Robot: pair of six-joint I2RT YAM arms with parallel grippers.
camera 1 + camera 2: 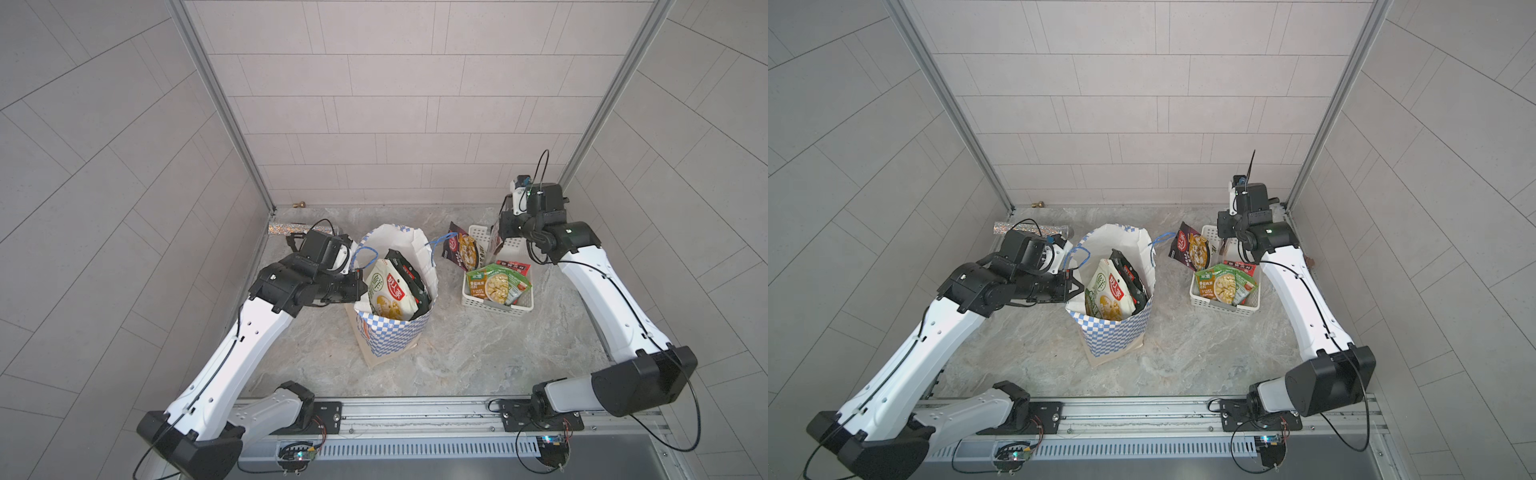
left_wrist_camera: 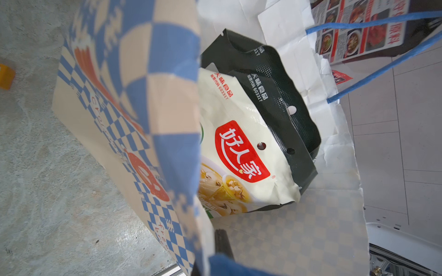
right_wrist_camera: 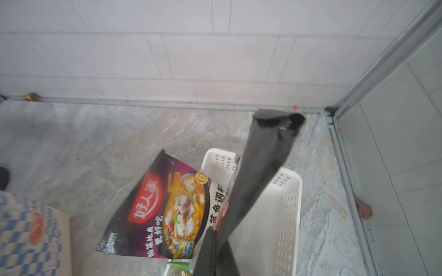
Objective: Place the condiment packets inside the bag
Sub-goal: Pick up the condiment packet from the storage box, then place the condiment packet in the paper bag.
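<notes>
The blue-and-white checkered paper bag [image 1: 390,332] is stood at the centre of both top views. Its mouth is held open by the left gripper [image 1: 360,286], whose jaws are closed on the bag's left rim. Three condiment packets are already seen inside: a white-green packet [image 1: 388,293] and, behind it, two black packets [image 1: 409,274].

Right of centre, a white perforated basket [image 1: 498,306] is seen. A green-orange packet [image 1: 496,284] lies in it over a red-black packet [image 1: 514,268], and a black-purple packet [image 1: 462,248] is leant against its upper left side.

The right gripper [image 3: 217,255] is closed on a dark packet [image 3: 265,167], which is held edge-on above the basket in the right wrist view.

The step in hand is judged to be the lifting of this packet out of the basket. Next, a carry leftward over the bag's open mouth is called for. The blue cord handle [image 1: 441,240] on the bag's right side is to be cleared before the packet is released.
</notes>
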